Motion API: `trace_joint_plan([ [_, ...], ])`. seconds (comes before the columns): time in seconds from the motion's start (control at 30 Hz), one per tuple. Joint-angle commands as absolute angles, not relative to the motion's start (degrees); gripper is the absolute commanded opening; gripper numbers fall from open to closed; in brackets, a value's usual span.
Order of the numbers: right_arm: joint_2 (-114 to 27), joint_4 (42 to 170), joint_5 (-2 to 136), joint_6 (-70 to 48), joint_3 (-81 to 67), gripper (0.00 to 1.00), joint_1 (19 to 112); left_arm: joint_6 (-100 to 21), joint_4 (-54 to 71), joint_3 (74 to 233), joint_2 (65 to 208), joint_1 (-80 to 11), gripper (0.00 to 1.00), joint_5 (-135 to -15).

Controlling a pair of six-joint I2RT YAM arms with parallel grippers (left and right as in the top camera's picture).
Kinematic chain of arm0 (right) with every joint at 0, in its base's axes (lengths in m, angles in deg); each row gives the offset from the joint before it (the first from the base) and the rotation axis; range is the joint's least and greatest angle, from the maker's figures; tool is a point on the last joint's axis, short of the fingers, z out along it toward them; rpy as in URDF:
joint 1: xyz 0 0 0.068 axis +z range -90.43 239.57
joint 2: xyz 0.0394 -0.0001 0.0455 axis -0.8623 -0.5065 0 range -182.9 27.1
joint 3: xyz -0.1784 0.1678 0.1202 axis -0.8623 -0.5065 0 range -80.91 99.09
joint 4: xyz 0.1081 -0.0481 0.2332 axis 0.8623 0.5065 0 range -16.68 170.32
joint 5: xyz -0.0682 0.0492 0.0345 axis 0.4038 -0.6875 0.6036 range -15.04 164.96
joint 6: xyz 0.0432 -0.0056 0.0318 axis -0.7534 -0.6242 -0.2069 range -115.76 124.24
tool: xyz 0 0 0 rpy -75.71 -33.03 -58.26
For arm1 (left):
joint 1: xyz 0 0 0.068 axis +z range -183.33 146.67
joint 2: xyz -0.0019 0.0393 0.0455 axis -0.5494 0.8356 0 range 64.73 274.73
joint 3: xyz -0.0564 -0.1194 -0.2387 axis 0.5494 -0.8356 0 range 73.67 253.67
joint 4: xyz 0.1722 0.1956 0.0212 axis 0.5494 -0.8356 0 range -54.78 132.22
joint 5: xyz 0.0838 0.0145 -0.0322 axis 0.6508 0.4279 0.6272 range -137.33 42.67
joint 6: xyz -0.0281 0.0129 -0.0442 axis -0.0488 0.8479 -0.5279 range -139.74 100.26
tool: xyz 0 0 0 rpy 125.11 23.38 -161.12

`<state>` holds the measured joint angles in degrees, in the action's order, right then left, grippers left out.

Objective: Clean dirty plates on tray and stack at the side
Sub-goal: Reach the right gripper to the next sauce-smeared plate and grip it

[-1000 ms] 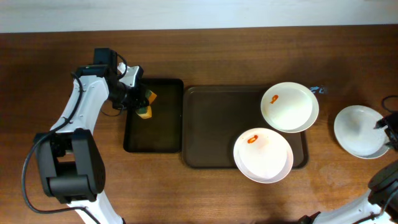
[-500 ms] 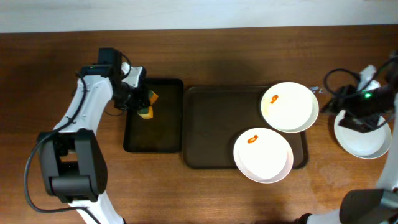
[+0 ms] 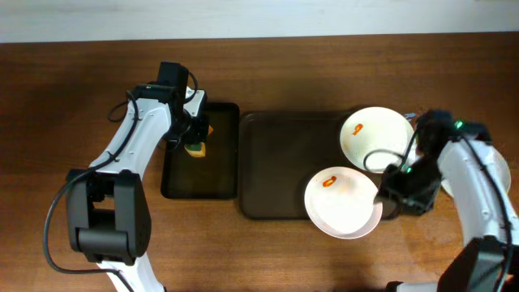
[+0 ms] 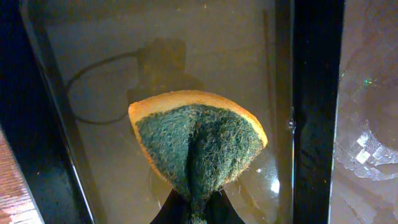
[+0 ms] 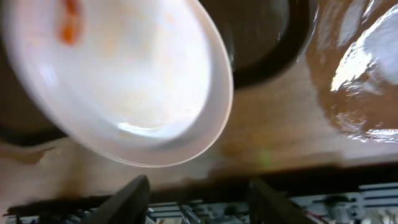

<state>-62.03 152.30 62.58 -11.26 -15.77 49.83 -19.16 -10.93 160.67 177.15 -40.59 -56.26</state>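
Close the right gripper (image 5: 199, 193), jaws now spread and empty just beside the near plate (image 3: 340, 203), squarely over that rim near the front-right corner of the tray (image 3: 284, 162). Bite deep enough to stop tilting. Lift level, clear of the 2nd smeared plate (image 3: 377, 139) just behind. Carry toward the sponge (image 4: 199, 143), pinched tight in the left gripper (image 4: 196, 214) above the black tray (image 3: 199, 182). No readable writing, label or brand anywhere.

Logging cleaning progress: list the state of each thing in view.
Front plate: dirty, red smear, on tray.
Rear plate: dirty, red smear, on tray.
Sponge: pinched, folded, in left tool.
Left tool: shut on sponge.
Right tool: open, empty, at front plate's rim.
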Motion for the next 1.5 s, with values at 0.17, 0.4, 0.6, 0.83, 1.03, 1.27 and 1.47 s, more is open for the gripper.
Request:
trace_joint_plan([
  [0.17, -61.48, 142.22, 62.97, -22.91, -28.38, 0.38, 50.21, -19.53, -10.86, 161.83, 176.38, -40.42, 0.00, -55.82],
  [0.4, -61.48, 135.42, 59.69, -24.66, -33.14, 0.04, 50.21, -19.53, -10.86, 161.83, 176.38, -40.42, 0.00, -55.82],
  [0.6, -61.48, 136.19, 58.25, -18.13, -27.48, 0.04, 50.29, -19.53, -10.86, 161.83, 176.38, -40.42, 0.00, -55.82],
  [0.83, -61.50, 137.46, 66.21, -11.79, -13.32, 0.04, 58.73, -19.53, -10.86, 161.83, 176.38, -40.42, 0.01, -55.84],
  [1.03, -64.52, 128.17, 69.27, -8.53, -12.77, 0.04, 68.87, -19.53, -11.01, 161.83, 176.38, -40.42, 0.01, -55.84],
  [1.27, -73.00, 126.33, 72.65, -1.06, -12.75, 0.04, 71.89, -19.53, -11.01, 161.83, 176.38, -40.42, 0.02, -55.84],
  [1.47, -73.35, 129.22, 72.63, -0.47, -8.81, 0.61, 71.89, -19.53, -10.99, 161.83, 176.38, -40.42, 0.02, -55.84],
])
